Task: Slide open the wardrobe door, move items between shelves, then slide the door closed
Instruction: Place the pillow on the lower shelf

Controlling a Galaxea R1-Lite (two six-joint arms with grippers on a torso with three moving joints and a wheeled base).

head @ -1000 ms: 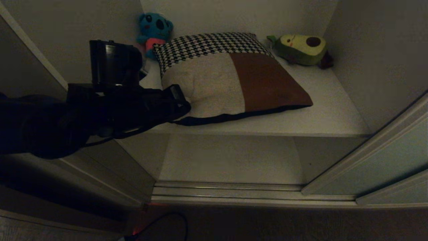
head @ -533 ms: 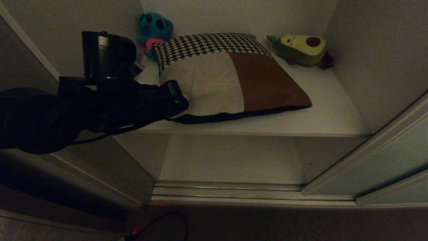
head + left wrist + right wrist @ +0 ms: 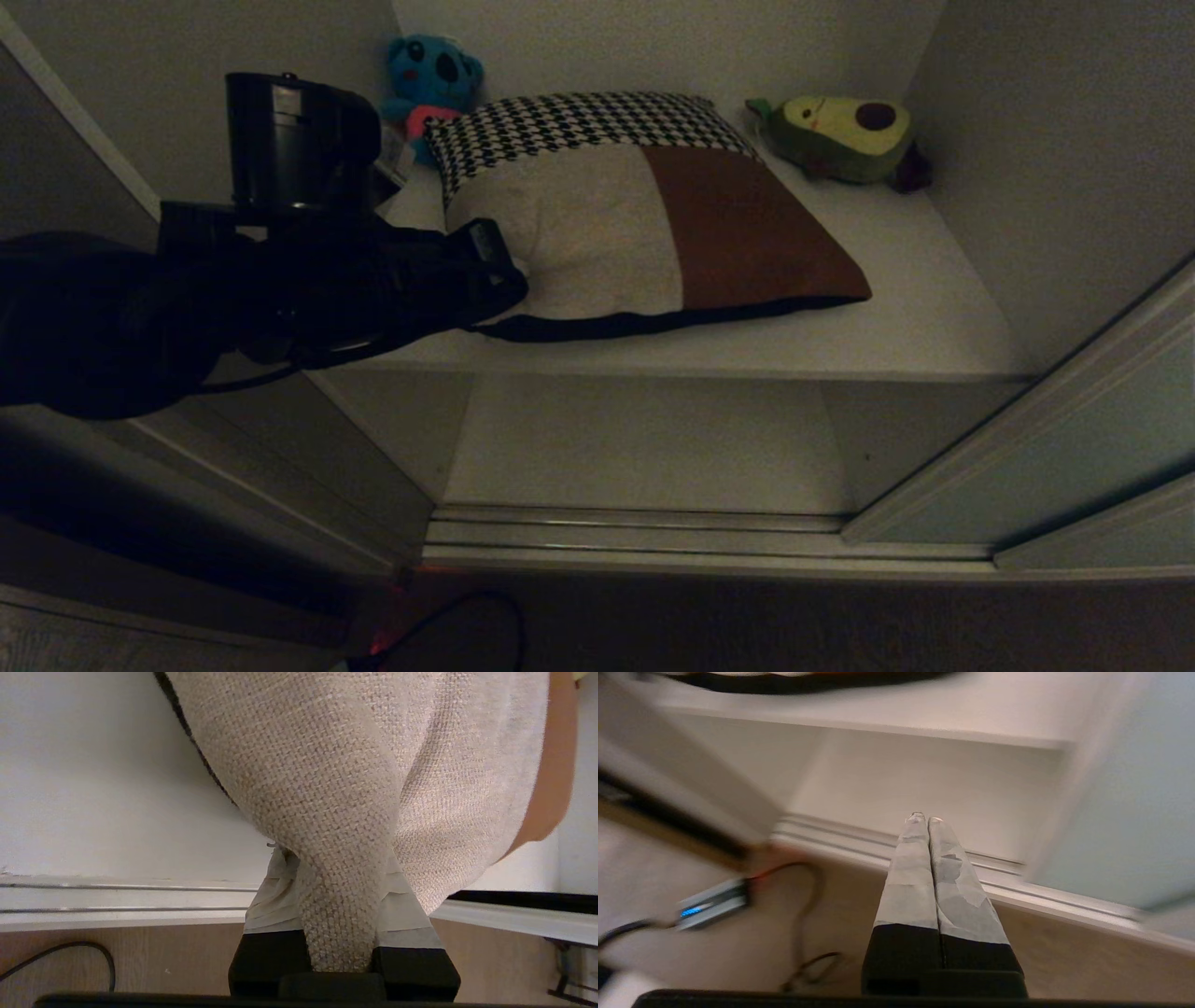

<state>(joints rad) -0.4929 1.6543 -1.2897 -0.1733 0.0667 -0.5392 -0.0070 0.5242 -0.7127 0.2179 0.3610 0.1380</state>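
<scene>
Wardrobe compartment: open to me; the sliding wardrobe door (image 3: 1074, 457) stands pushed to my right, pale grey-green panel with a light edge strip, its foot in the floor track (image 3: 644, 537).
Upper shelf (image 3: 934, 327): holds three things, the cushion, a blue plush toy and an avocado plush toy.
Cushion (image 3: 644, 215): lies flat on the upper shelf, houndstooth band toward the back wall, beige patch on my left, rust-brown patch on my right, dark underside showing along the front edge, which sits near the shelf's front lip.
Blue plush toy (image 3: 431, 79): upright in the back left corner, just behind the cushion's houndstooth corner.
Avocado plush toy (image 3: 845, 135): lying on its side in the back right corner, near the cushion but apart from it.
Lower shelf (image 3: 644, 448): off-white board below the upper one; nothing seen lying on the part in view.
My left gripper (image 3: 504, 280): at the cushion's front left corner; my jaws are drawn narrow and pinch a fold of the beige fabric (image 3: 341, 896) between the taped fingers (image 3: 273, 896).
My right gripper (image 3: 923, 819): low before the wardrobe, out of the head view; fingers pressed together with nothing between them, pointing toward the floor track.
Floor: a dark cable (image 3: 803, 933) and a small device with a blue light (image 3: 710, 903) lie before the track.
</scene>
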